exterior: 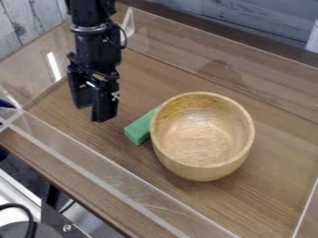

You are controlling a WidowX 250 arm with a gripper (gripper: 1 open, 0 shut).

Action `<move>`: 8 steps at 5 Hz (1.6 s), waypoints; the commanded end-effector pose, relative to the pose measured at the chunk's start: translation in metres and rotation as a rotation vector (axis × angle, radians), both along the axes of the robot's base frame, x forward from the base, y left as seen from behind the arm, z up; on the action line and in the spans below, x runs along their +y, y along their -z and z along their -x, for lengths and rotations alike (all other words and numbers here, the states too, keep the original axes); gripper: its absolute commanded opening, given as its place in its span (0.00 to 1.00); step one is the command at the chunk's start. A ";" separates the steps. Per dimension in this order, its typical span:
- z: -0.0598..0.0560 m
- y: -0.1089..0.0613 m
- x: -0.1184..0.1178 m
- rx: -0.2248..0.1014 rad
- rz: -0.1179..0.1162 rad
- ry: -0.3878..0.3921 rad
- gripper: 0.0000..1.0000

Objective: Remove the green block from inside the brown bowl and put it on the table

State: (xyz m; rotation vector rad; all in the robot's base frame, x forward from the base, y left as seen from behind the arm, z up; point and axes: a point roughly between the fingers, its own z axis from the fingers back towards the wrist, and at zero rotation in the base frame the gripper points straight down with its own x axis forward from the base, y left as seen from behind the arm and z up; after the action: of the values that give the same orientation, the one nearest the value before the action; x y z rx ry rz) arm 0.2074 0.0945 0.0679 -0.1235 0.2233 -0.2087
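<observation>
Brown bowl (203, 137) upright on wood-grain surface (236, 198), wide mouth up, nothing inside but bare grain. Green block (140, 126) outside bowl, lying on surface just beside rim, on side toward pincer (99, 109). Pincer open, gripping nothing, apart from block and bowl.

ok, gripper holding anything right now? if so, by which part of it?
Nothing held. The gripper is open, and the green block lies on the table beside the brown bowl.
</observation>
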 end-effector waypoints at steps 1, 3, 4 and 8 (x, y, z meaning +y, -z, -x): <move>-0.011 -0.007 0.003 -0.060 -0.045 0.045 1.00; -0.015 0.005 -0.001 -0.074 -0.074 0.054 1.00; -0.018 0.014 -0.006 -0.077 -0.086 0.021 1.00; -0.019 0.027 -0.017 -0.149 -0.120 0.092 1.00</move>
State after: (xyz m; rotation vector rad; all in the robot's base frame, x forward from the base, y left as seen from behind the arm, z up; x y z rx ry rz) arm 0.2162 0.0748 0.0271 -0.0102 0.1487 -0.2870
